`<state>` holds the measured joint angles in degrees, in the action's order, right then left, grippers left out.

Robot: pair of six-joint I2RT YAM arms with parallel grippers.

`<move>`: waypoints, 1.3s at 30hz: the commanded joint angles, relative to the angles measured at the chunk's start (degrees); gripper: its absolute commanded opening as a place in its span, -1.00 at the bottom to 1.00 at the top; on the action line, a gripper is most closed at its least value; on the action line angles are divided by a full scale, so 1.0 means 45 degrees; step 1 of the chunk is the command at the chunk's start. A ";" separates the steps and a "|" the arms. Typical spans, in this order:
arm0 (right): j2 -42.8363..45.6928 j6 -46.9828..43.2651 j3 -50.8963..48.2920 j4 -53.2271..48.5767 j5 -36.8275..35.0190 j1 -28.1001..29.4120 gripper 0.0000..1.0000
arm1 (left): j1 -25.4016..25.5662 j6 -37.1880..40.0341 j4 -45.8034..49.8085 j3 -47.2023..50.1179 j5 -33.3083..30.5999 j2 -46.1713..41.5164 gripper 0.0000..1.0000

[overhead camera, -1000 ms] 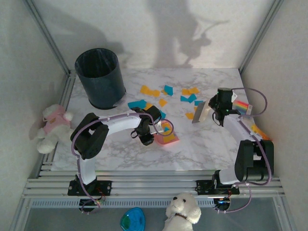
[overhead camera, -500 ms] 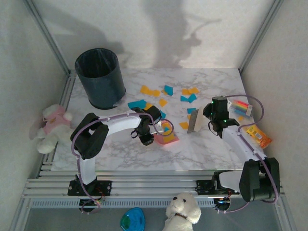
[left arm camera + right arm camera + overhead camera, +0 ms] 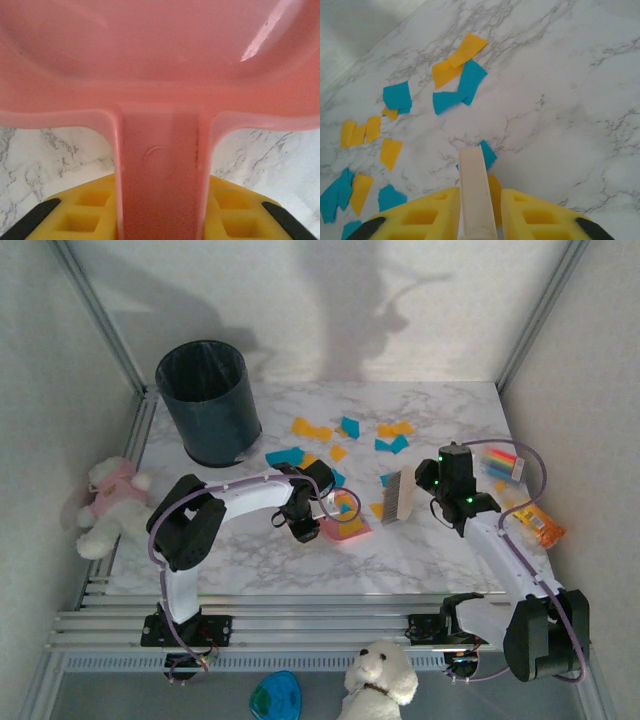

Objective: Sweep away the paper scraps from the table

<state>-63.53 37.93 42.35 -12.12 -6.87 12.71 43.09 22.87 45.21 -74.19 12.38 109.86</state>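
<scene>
Swinging in from the right side, the right arm has carried the brush [image 3: 398, 495] leftward over the last second, so its pale bristles now stand near the pink dustpan [image 3: 350, 528]. The left arm and the pan have stayed put. The right claw [image 3: 479, 220] is clamped tight on the brush's cream handle, a yellow pad on either side. The left claw [image 3: 160, 222] is closed narrowly on the dustpan's flat handle, keeping the pan low on the tabletop [image 3: 440, 555] with its mouth apparently turned toward the brush.

The paper scraps [image 3: 345, 427], orange and teal, lie mostly in a loose band across the far middle of the tabletop, between the dark bin [image 3: 208, 400] and the right arm. A few sit just beside the brush, and a couple already rest in or at the pan.

The step in hand looks like a sweeping stroke toward the pan. Whether the bristles touch the marble I cannot tell. They should press flat so the thin pieces do not slip under them. The stroke wants to be slow and short, ending over the pan's lip, which must stay flush with the surface. For the far band, set the brush down behind the scraps and draw them back toward the pan.
</scene>
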 commanded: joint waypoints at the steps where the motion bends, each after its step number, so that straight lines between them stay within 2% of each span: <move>1: 0.0378 -0.0743 0.0670 0.0006 0.0472 0.0122 -1.00 | 0.0111 0.0095 0.0967 -0.0191 -0.0203 -0.0064 -1.00; 11: 0.0066 -0.4276 0.1687 0.0235 -0.0813 0.0115 -1.00 | 0.0169 0.0174 0.1095 -0.0407 -0.0076 0.0083 -1.00; 16: -0.0900 -0.5743 0.2445 0.0401 -0.1351 0.0121 -1.00 | 0.0165 0.0259 0.1140 -0.0580 0.0126 0.0149 -1.00; 22: -0.2032 -0.7390 0.2778 0.1647 -0.1485 0.0116 -1.00 | 0.0190 0.0420 0.1193 -0.0717 0.0236 0.0310 -1.00; 31: -0.3657 -0.8782 0.3380 0.2559 -0.1648 0.0227 -1.00 | 0.0227 0.0688 0.1259 -0.0932 0.0430 0.0273 -1.00; 39: -0.4409 -0.9396 0.3349 0.2592 -0.1283 0.0880 -1.00 | 0.0229 0.0758 0.1279 -0.1117 0.0532 0.0535 -1.00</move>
<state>-83.05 -2.20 55.94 -2.98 -13.28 15.49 43.48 25.28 48.25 -77.73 13.89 110.76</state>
